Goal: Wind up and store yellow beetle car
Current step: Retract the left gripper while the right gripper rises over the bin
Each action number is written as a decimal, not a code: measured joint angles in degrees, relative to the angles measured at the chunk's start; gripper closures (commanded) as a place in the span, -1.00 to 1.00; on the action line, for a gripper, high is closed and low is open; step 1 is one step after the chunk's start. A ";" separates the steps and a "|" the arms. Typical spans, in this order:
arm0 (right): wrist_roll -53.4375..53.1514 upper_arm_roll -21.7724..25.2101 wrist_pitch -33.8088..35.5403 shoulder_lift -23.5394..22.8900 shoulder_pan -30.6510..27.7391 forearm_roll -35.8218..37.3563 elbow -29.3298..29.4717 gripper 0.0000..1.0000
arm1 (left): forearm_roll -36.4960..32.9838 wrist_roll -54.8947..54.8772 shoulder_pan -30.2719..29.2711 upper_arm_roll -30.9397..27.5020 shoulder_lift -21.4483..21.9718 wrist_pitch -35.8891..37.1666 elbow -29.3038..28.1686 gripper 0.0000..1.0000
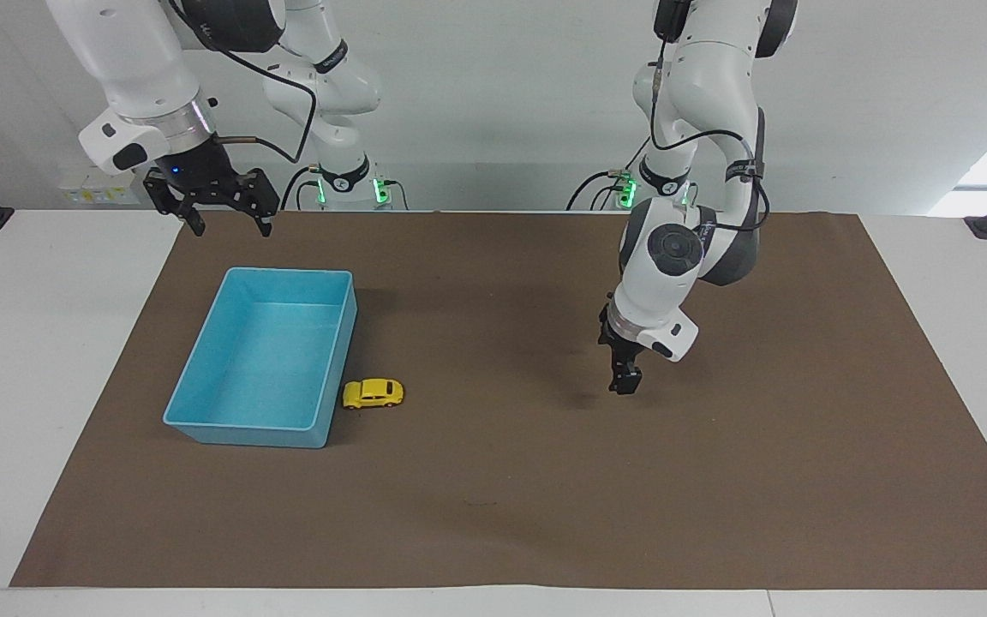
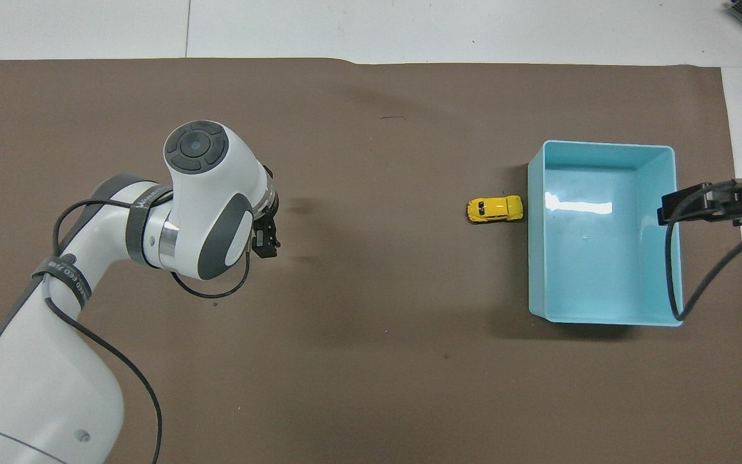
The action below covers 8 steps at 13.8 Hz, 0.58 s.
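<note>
Our left gripper is hanging with its jaws released and empty, low over bare brown mat toward the left arm's end of the surface, well apart from the yellow beetle car. Our right gripper is hovering high, jaws spread wide and gripping nothing, over the mat edge at the right arm's end, just by the blue bin; that arm is waiting. Moving outward, we are seeing the car sitting on its wheels on the mat, nose against or just beside the bin's long wall, outside it, near the corner farthest from the robots. The bin is sitting empty. We are judging that storing is what remains. To do it well, we are wanting jaws coming straight down across the car's narrow body, clear of the bin wall, pinching gently, lifting above the rim and letting go low over the bin floor so the tiny car is not bouncing out.
</note>
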<state>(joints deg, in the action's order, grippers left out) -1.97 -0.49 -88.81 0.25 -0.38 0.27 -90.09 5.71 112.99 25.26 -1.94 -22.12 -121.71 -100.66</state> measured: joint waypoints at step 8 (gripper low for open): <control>0.27 -0.57 0.07 -0.04 0.54 0.00 -0.11 -1.00 | -0.89 -2.41 -2.41 -0.81 4.16 0.25 2.33 -1.00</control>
<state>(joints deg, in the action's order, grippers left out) -1.70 -1.06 -88.74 0.21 0.17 0.27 -90.21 4.82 110.59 22.86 -2.75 -17.95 -121.47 -98.33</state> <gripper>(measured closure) 0.000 0.000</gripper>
